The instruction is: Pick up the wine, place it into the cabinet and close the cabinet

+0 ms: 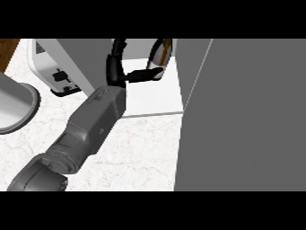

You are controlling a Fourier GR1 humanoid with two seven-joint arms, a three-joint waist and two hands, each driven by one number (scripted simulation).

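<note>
Wine bottle: inside the open cabinet, at its back, above the white shelf.
Hand: only one shows; which side it belongs to cannot be told; black fingers curled round the bottle.
Cabinet door: grey, swung open at right.
Toaster: white, on the marble counter.
Pot: grey, at left edge.

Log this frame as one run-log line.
phase: placing | left robot hand: curled round wine bottle at open cabinet | cabinet door: open | right robot hand: not in view
</note>
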